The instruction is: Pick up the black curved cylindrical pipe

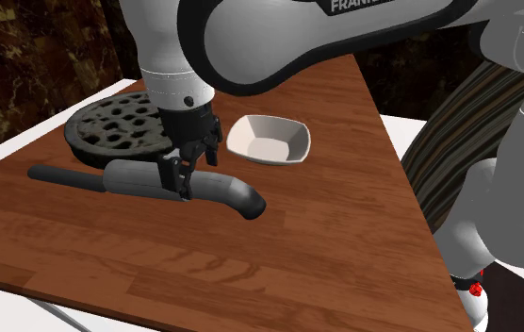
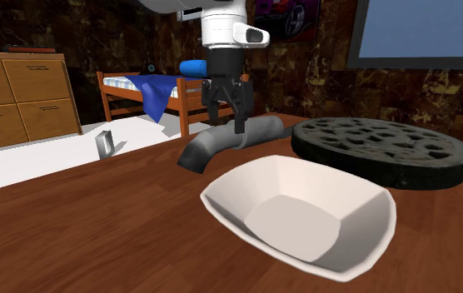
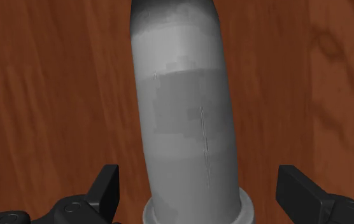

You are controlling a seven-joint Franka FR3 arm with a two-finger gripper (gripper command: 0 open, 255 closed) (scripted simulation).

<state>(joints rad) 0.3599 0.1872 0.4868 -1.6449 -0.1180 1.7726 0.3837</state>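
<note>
Gripper: all-black gripper (image 1: 181,177) is down low, fingers spread wide either side of the pipe, gaps showing, no contact.
Pipe: dark grey curved cylindrical pipe (image 1: 221,187) lies flat on the brown wooden surface (image 1: 251,273), bent end at the shoulder view's right.
Neighbours: white squarish bowl (image 1: 270,140) and black perforated round disc (image 1: 119,127) sit near it.

Brown wooden table (image 1: 251,273) with plank grain and a soft sheen across the shoulder view's lower half, smooth matt dark grey pipe (image 1: 222,189) at centre, smooth matt white bowl (image 1: 293,141), rough black perforated disc (image 1: 109,132) at upper left.
</note>
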